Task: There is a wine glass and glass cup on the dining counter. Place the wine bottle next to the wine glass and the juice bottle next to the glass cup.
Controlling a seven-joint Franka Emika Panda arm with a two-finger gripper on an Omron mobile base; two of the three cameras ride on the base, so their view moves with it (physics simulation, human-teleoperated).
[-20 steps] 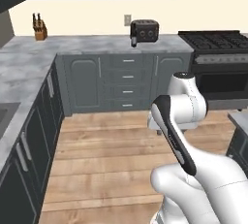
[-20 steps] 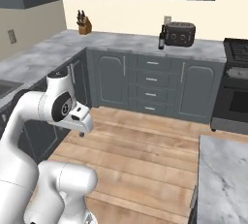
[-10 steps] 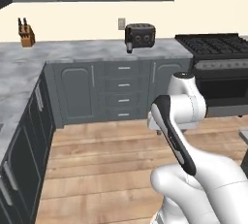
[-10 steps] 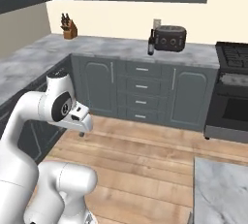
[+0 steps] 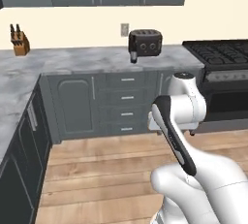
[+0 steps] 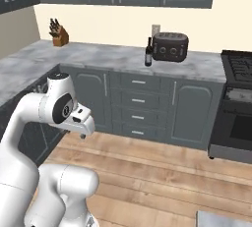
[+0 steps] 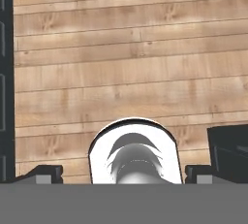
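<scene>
Wine bottle (image 6: 148, 52) is well apart from my fingers: it stands upright on the far wall counter (image 6: 113, 59), touching or just beside the left face of the dark toaster (image 6: 170, 47); I cannot tell which. In the left base view the same bottle (image 5: 133, 53) shows against the toaster's (image 5: 145, 42) front left corner.

Near field, hand view: my two finger tips (image 7: 46, 173) sit at the lower edge, one left, one right, wide apart. Between them show only a white, rounded part of my own body and wooden floor (image 7: 131, 63). Fingers spread, holding nothing. The camera looks straight down at the planks. A dark cabinet face (image 7: 6, 82) runs along the left edge of that view.

Gripper (image 6: 82, 125) in the right base view: tucked close to my arm, hanging over the floor, pointing down, well short of the cabinets. In the left base view the gripper (image 5: 154, 121) is mostly hidden behind my forearm.

Mid field: grey drawer stack (image 6: 139, 109) below the counter, straight under the bottle.

Far field: knife block (image 6: 58, 33) at the counter's left end, stove (image 5: 218, 56) at the right, wall outlet (image 6: 156, 28) above the toaster.
</scene>
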